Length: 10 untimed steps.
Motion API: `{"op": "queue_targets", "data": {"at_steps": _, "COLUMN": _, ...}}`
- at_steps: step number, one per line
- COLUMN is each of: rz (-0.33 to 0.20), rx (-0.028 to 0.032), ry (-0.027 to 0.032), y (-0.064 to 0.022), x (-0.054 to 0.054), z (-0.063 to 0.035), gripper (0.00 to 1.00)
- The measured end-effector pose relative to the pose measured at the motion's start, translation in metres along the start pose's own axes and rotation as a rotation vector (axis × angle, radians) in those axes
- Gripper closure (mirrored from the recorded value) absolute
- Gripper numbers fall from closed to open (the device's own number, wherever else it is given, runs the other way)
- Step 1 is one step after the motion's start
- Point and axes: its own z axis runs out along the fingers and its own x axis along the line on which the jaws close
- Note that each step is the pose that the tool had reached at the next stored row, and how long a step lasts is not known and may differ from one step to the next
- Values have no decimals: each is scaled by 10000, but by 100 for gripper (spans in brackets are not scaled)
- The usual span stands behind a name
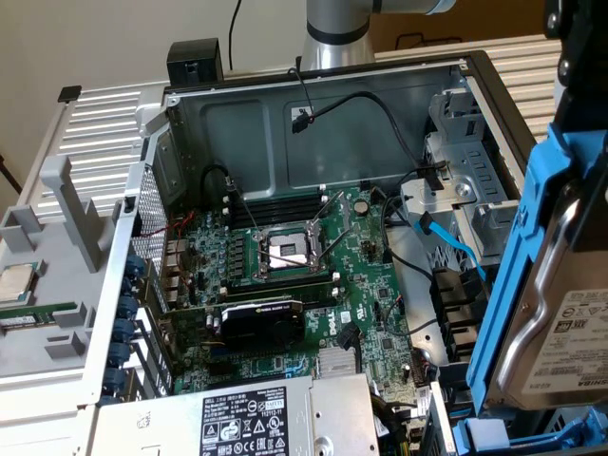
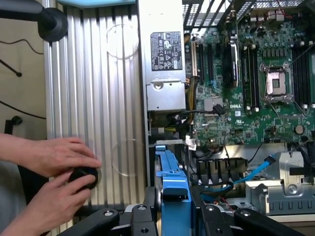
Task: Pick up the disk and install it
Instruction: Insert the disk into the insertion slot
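Note:
The disk (image 1: 560, 328) is a silver drive with a white label, clipped in a bright blue carrier frame (image 1: 518, 285). It hangs tilted, nearly on edge, at the exterior view's right, above the open computer case beside the drive cage (image 1: 465, 190). My gripper (image 2: 173, 216) is shut on the disk. In the wrist view the blue carrier (image 2: 172, 182) sits clamped between the two black fingers (image 2: 142, 216), edge-on. The gripper's dark body (image 1: 575, 47) rises above the disk in the exterior view.
The case lies open, showing the motherboard (image 1: 285, 256), a CPU socket (image 1: 285, 252), a graphics card (image 1: 261, 318) and the grey power supply (image 1: 275, 418). A blue cable (image 1: 456, 247) dangles by the cage. A person's hands (image 2: 59, 162) grip a black knob (image 2: 82, 178) on the ribbed table (image 2: 98, 98).

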Motion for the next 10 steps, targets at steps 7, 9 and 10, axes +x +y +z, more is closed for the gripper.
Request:
{"op": "queue_targets", "data": {"at_steps": 7, "rz": 0, "rx": 0, "ry": 2, "y": 1, "x": -26, "z": 48, "gripper": 64}}
{"op": "queue_targets", "data": {"at_steps": 9, "rz": 1, "rx": 0, "ry": 0, "y": 1, "x": -45, "z": 61, "gripper": 64}}
{"op": "queue_targets", "data": {"at_steps": 10, "rz": 0, "rx": 0, "ry": 1, "y": 2, "x": -53, "z": 65, "gripper": 64}}
